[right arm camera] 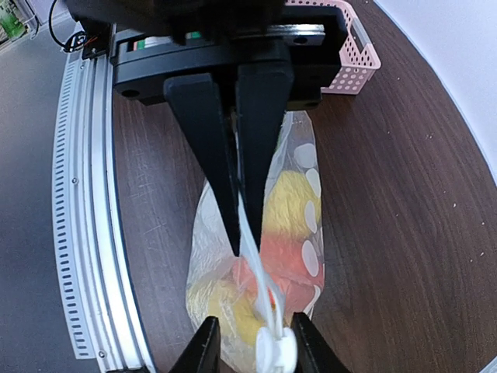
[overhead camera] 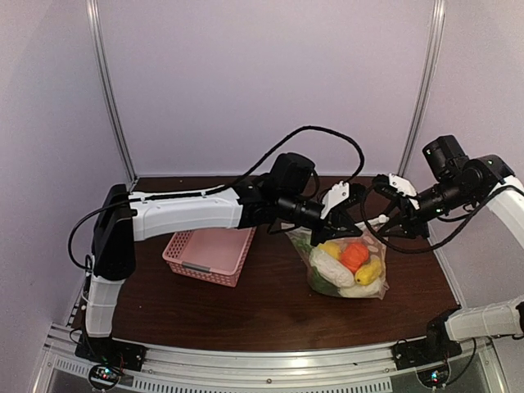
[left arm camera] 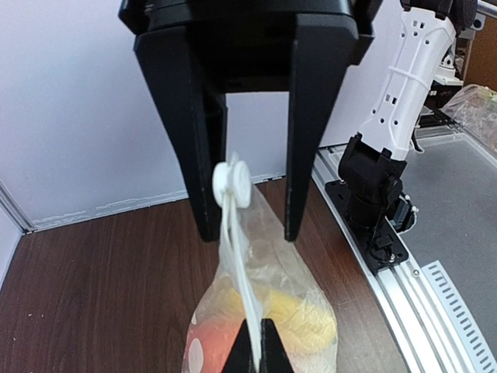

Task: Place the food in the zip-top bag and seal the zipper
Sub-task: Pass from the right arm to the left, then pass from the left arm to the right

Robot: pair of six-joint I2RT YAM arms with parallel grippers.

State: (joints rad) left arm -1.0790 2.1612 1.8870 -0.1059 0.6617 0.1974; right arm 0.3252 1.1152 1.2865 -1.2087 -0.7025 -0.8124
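Zip-top bag (right arm camera: 202,241) is seen right of ctr in the overhead view, set on the dark wood table (overhead camera: 246,315) w/ its top edge lifted. The food (overhead camera: 348,266) is packed inside: an orange piece (overhead camera: 354,255) up top, a yellow piece (overhead camera: 370,270) at the right, a white piece (overhead camera: 331,266) at the left, green at the btm left.

The zipper (left arm camera: 238,256), a thin white strip, is stretched taut along the bag's top between the two grippers. The left gripper (left arm camera: 255,351) is clamped on it: in the left wrist view, btm ctr, the fingertips are pressed together w/ the strip pinched between them.

The right gripper (left arm camera: 248,233) is seen at the top of that same frame, jaws held apart, one finger on each side of the strip. A white round slider (left arm camera: 231,185) is sat at the strip's far end, between those fingers and just beside the one at frame left. Whether it is touched cannot be told.

In the right wrist view the slider is shown at btm ctr between the spread fingertips, w/ the strip run up from it into the closed black tips above. Yellow and orange shapes are shown through the dotted plastic under the strip.

A pink basket (overhead camera: 201,268) is placed left of ctr in the overhead view, near the bag but apart from it, partly under the left arm.
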